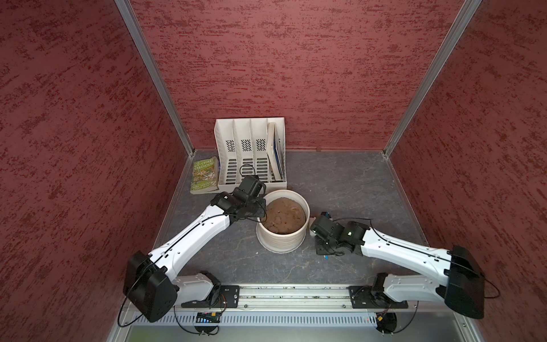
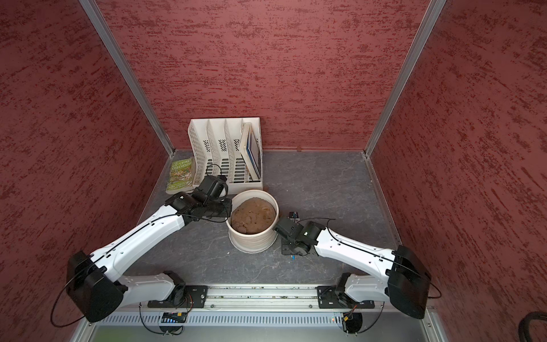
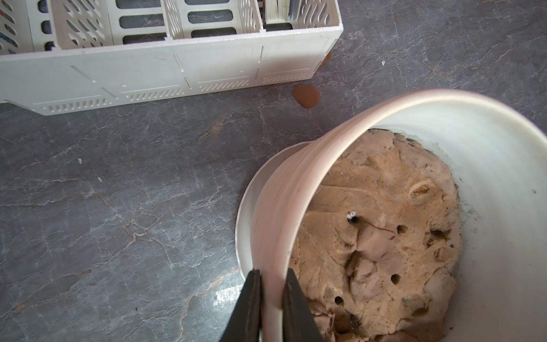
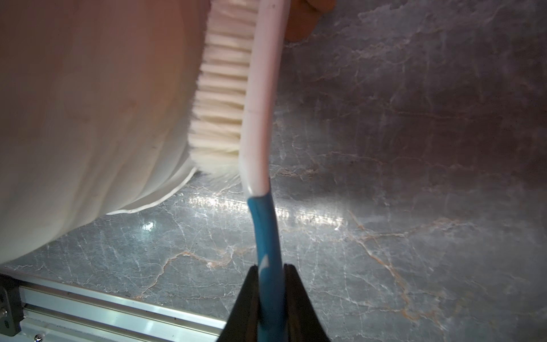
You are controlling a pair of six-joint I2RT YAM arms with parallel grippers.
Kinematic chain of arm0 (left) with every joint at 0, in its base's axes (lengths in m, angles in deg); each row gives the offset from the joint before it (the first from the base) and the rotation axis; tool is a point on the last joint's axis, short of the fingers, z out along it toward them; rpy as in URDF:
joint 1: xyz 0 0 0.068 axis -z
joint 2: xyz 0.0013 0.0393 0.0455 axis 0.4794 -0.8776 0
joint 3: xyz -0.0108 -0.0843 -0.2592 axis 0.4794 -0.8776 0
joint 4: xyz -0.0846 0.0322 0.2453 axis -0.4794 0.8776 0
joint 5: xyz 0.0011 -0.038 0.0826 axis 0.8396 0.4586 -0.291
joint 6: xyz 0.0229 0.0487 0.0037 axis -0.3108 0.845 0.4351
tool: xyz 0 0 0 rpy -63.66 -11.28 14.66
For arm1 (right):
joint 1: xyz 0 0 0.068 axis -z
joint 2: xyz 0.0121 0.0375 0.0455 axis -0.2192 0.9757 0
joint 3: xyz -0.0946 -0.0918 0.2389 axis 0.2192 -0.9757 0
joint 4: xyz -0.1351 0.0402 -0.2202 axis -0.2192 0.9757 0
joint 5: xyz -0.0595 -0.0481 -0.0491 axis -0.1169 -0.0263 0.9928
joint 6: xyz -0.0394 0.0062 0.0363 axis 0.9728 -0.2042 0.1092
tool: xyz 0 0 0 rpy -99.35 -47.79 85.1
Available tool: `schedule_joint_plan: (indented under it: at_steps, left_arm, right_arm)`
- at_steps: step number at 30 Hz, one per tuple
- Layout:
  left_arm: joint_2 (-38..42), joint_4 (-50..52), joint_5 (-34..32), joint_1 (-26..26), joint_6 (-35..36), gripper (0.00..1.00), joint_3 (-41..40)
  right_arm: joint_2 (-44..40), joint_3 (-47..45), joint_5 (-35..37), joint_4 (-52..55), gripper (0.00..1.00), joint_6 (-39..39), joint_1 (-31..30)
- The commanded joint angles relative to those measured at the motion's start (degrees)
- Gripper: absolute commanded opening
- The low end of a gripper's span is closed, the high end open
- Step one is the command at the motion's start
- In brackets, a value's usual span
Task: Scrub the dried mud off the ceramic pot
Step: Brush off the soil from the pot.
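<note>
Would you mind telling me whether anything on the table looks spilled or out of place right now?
Yes: a flat brown flake lies loose on the table between the file organiser and the ceramic pot, and a second flake peeks out at the organiser's corner. Both look like dried mud, yet neither is on the pot.

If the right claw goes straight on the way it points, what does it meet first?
Likely the table top: the right claw points mostly down, across the held brush, whose bristles touch the ceramic pot's wall. Depth is unclear.
</note>
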Motion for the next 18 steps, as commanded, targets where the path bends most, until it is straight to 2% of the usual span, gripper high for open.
schedule_joint_plan:
  at_steps: [1, 7, 13, 14, 18]
  left_arm:
    - [4.4, 3.1, 3.1, -0.9, 2.0, 0.00, -0.3]
    - [7.3, 5.7, 3.4, -1.1, 2.8, 0.00, -0.5]
    - [8.9, 6.1, 3.4, -1.2, 2.6, 0.00, -0.8]
    - [8.9, 5.7, 3.4, -1.2, 2.4, 0.02, -0.7]
    - [9.9, 3.2, 3.4, -1.3, 0.8, 0.31, -0.9]
  right_arm:
    - [-3.9, -1.4, 2.1, 2.6, 0.00, -0.7, 1.3]
    - [-8.1, -3.3, 3.7, 8.9, 0.00, -1.2, 6.2]
    - [-3.2, -2.6, 3.2, 12.8, 0.00, -0.4, 7.1]
    - [-2.5, -2.5, 3.2, 12.8, 0.00, -0.3, 7.2]
    - [0.1, -1.7, 3.3, 11.9, 0.00, 0.7, 7.1]
